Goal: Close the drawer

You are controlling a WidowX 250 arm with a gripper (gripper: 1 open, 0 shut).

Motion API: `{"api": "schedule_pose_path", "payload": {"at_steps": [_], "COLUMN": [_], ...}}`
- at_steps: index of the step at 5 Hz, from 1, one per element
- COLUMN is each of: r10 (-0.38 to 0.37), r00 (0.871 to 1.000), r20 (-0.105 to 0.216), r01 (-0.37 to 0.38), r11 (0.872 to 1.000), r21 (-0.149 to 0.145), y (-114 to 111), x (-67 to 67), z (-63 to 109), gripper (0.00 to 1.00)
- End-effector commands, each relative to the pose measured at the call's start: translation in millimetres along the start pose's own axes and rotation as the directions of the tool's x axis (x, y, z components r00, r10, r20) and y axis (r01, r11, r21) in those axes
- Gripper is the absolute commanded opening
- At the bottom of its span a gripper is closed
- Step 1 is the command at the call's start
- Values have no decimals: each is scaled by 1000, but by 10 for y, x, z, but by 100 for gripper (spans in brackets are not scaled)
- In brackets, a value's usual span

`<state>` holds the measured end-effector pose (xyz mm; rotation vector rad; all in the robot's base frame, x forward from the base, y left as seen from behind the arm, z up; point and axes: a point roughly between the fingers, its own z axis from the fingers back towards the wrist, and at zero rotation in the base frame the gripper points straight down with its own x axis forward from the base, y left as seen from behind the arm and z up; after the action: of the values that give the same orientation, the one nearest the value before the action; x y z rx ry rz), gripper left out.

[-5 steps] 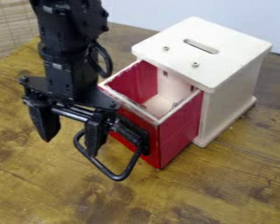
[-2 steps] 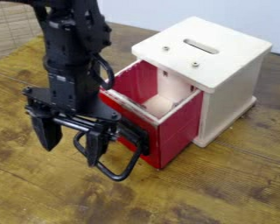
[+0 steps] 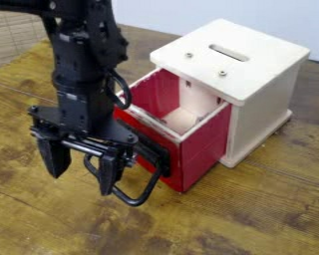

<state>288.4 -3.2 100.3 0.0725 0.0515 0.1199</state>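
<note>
Claw (image 3: 80,164): black, pointing down, its two fingers spread wide and holding nothing; the left finger (image 3: 51,156) hangs free over the wood, the right finger (image 3: 112,169) hangs just in front of the drawer's handle.
Contact: whether the right finger touches the handle cannot be told from this view.
Arm (image 3: 83,60): black, rising from the claw toward the top left of the frame, with a cable looped at its side.
Handle (image 3: 133,189): large black loop on a black plate, sticking out from the drawer's red front toward the lower left, beneath and beside the right finger.
Drawer (image 3: 178,125): red box with a pale inside, pulled well out of the cabinet toward the lower left, its open top showing.
Cabinet (image 3: 255,75): white wooden box with a slot and two small screws on top, standing right of the claw, the drawer's back end inside it.
Surface (image 3: 255,214): worn brown wooden planks carrying cabinet and drawer.
Background: woven mat (image 3: 13,35) at upper left.
</note>
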Motion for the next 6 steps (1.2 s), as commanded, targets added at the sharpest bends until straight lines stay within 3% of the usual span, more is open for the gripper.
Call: {"api": "schedule_pose_path", "payload": {"at_steps": [1,6], "r10": [-6,4], "r00": [1000,1000], "r20": [17,-22], "r01": [6,-4], "r11": [1000,1000], "r21": [-3,5], "y": [-28,-42], "x": [7,50], "z": [29,-183], "gripper": [100,100]}}
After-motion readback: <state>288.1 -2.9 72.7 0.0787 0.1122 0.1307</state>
